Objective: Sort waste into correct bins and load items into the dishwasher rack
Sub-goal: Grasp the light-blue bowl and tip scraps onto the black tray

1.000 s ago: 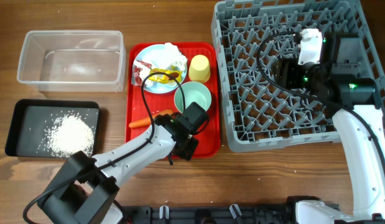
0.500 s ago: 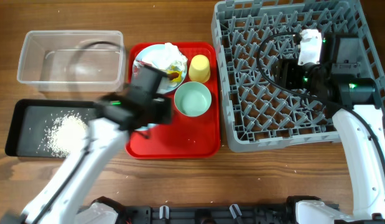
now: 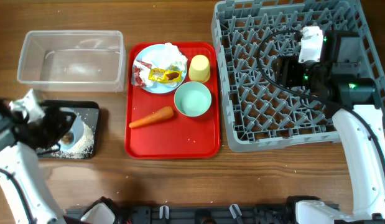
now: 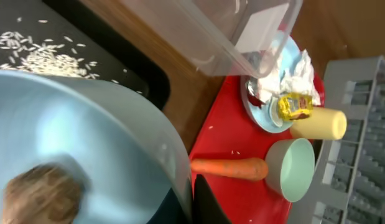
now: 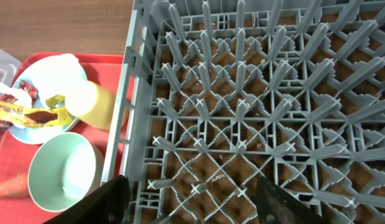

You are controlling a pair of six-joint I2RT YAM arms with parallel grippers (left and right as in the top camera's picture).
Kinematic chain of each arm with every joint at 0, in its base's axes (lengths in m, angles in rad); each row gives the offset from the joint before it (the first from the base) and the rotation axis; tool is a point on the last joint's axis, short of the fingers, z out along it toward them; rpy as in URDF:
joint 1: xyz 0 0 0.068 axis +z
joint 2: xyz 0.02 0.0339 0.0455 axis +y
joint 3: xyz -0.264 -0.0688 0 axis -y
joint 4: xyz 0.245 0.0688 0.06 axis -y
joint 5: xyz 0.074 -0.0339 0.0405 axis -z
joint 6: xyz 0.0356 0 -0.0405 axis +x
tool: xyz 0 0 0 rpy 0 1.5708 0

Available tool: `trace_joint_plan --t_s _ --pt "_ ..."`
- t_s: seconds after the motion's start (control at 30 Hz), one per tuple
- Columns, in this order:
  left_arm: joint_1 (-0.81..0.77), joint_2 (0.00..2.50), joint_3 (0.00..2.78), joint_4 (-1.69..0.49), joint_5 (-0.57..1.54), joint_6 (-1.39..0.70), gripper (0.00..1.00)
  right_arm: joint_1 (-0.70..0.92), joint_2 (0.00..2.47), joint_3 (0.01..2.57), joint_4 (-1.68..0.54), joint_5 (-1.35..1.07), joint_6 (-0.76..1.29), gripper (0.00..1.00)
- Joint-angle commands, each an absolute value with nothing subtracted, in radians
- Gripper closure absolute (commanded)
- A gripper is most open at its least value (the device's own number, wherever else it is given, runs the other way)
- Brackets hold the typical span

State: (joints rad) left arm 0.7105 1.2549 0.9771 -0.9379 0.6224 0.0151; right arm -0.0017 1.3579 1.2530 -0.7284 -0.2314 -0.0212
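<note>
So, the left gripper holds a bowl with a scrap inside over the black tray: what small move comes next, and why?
Probably tip the bowl so the brown scrap slides into the black tray: the left gripper is shut on the bowl's rim over that tray, where rice lies.

Two bowls (image 3: 193, 99) (image 4: 86, 143), two bins (image 3: 89, 111) (image 3: 71, 34) (one carrot (image 3: 151, 117))

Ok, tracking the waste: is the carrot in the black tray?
No, the carrot lies on the red tray, beside the pale green bowl.
</note>
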Motion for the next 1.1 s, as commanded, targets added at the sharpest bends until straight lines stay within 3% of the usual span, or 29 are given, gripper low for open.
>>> trace_joint_plan --t_s 0.0,0.07,0.2,0.4,0.9,1.07 --pt "0.825 1.342 0.909 -0.886 0.917 0.188 0.96 -0.003 1.368 1.268 -0.717 -0.226 -0.023 0.34" --pt "0.880 1.443 0.896 -0.852 1.106 0.313 0.96 -0.003 1.373 1.268 -0.712 -0.226 -0.023 0.34" --pt "0.908 1.613 0.896 -0.803 1.279 0.438 0.96 -0.003 1.373 1.268 -0.712 -0.226 -0.023 0.34" --pt "0.908 1.794 0.896 -0.721 1.577 0.461 0.96 -0.003 1.373 1.268 -0.716 -0.226 -0.023 0.34" --pt "0.920 1.749 0.898 -0.635 1.576 0.351 0.96 -0.003 1.373 1.268 -0.730 -0.226 -0.023 0.34" --pt "0.810 1.527 0.957 -0.706 1.423 0.328 0.96 -0.003 1.376 1.268 -0.735 -0.226 -0.023 0.34"
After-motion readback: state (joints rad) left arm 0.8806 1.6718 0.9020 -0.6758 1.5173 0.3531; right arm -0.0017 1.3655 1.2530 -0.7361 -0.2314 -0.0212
